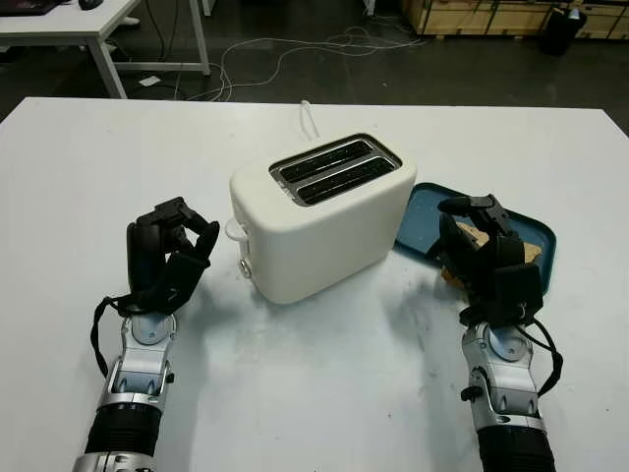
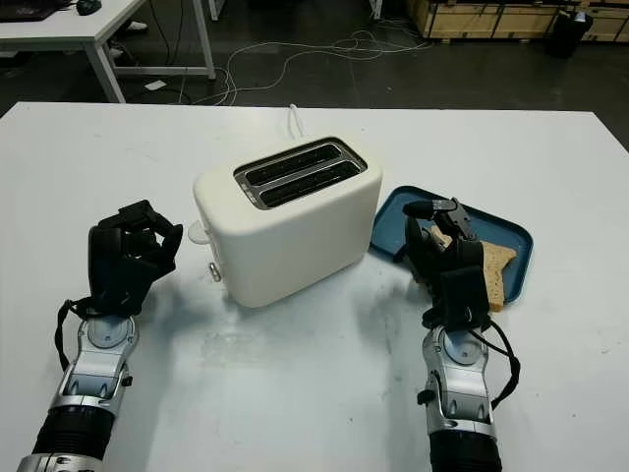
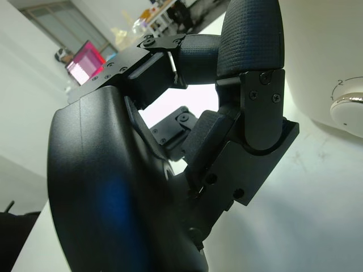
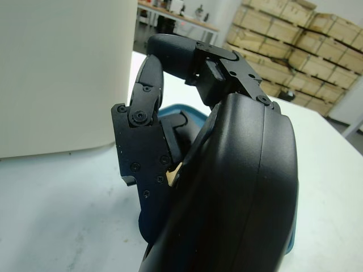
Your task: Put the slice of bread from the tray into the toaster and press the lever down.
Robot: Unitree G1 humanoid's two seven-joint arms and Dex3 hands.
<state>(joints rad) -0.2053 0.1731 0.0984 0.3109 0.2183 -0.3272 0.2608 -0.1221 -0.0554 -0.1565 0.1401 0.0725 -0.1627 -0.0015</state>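
The right hand (image 2: 447,258) was over the near end of the tray (image 2: 511,236), its fingers (image 4: 148,96) curled closed above the bread (image 2: 494,267), not clamping the slice. The bread lay on the tray, partly hidden beneath the hand, with a tan crust and a pale corner (image 4: 173,173) visible between finger and palm. The tray was blue, set on the table (image 2: 314,393) just right of the toaster (image 2: 285,221). The left hand (image 1: 167,251) was beside the toaster's left end, near the lever (image 1: 234,229) and dial (image 3: 349,110), fingers curled and holding nothing. The toaster was cream-coloured, with two top slots (image 1: 334,169), standing at the table centre.
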